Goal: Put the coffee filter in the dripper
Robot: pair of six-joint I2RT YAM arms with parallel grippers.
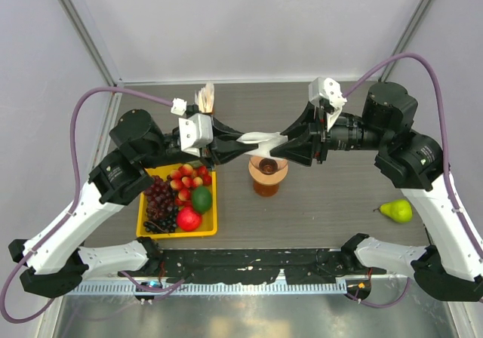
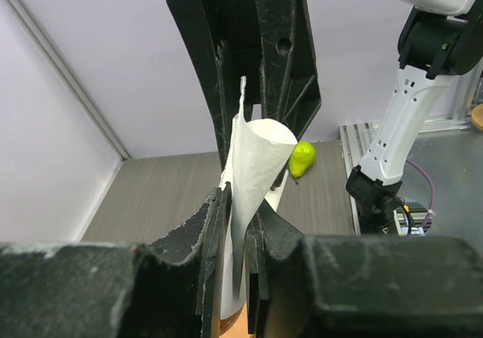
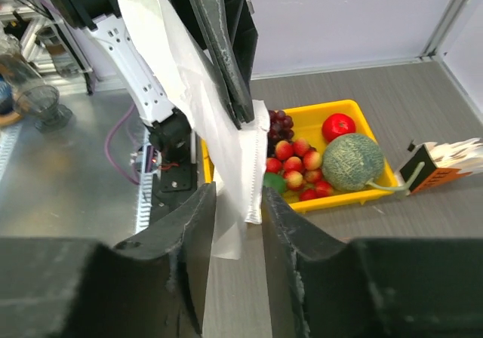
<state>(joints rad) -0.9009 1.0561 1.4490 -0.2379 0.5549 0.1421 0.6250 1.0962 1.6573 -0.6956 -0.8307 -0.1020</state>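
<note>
Claws, overhead view: left claw (image 1: 243,145) and right claw (image 1: 282,143) meet tip to tip above the dripper (image 1: 268,167). Only the left pinches the coffee filter (image 1: 260,136), which hangs in the air between them, clear of the bowl. Dripper sits on an amber-coloured base. Yellow fruit tray (image 1: 215,202) lies to its left, a pear (image 1: 396,210) on the tabletop (image 1: 332,202) well to the right.

Left wrist view: left claw (image 2: 238,211) is nipped on the lower part of the coffee filter (image 2: 256,164). The paper is spread into a cone mouth, a detail the overhead view lacks, and its upper tab runs between the right claw's fingers.

Right wrist view: right claw (image 3: 235,198) is partly open about a hanging white edge (image 3: 226,157). Only this view shows the melon (image 3: 349,161) in the tray.

Step, by judgement: the cone is being opened and is not yet seated. The next move calls for one claw to let go and the other to lower the cone point-first, centred over the bowl.
</note>
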